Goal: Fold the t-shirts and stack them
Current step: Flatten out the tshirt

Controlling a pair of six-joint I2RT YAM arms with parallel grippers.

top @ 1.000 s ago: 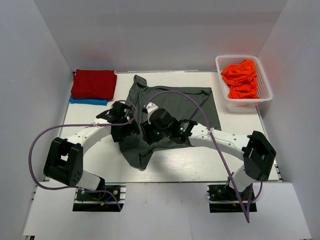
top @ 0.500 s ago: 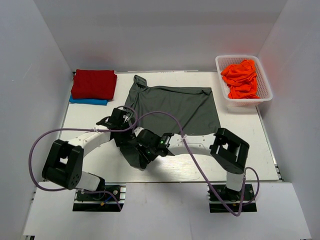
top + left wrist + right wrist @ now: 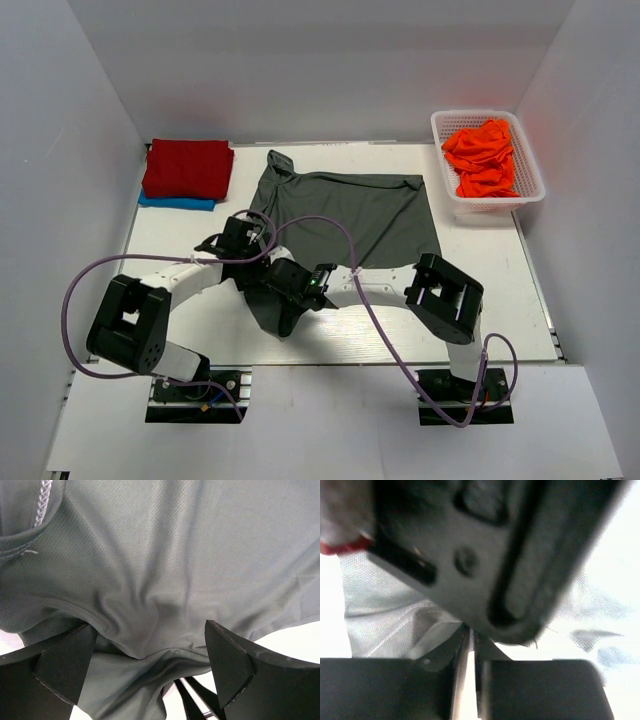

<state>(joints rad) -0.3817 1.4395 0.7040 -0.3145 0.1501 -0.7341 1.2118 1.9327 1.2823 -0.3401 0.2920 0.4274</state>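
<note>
A large dark grey t-shirt [image 3: 360, 215] lies spread across the middle of the table, its near left part bunched [image 3: 282, 318]. My left gripper [image 3: 248, 248] hovers over that bunched part. In the left wrist view the left gripper [image 3: 150, 652] stands wide open, with a fold of grey cloth [image 3: 160, 570] between and beyond its fingers [image 3: 231, 660]. My right gripper [image 3: 280, 282] lies low beside it. In the right wrist view the right gripper [image 3: 470, 647] has its jaws pinched together at a hem of the shirt [image 3: 405, 625]. A red shirt [image 3: 188, 168] lies folded on a blue one [image 3: 175, 203] at the far left.
A white lattice basket [image 3: 530, 195] at the far right holds crumpled orange shirts [image 3: 482, 155]. Grey walls enclose the table on three sides. A purple cable [image 3: 80, 290] loops off each arm. The right arm's elbow [image 3: 445, 297] rests over the near right of the table.
The right arm has lowered its gripper to the shirt's bunched left part, and its jaws have closed. The left gripper has barely moved and stays open.
</note>
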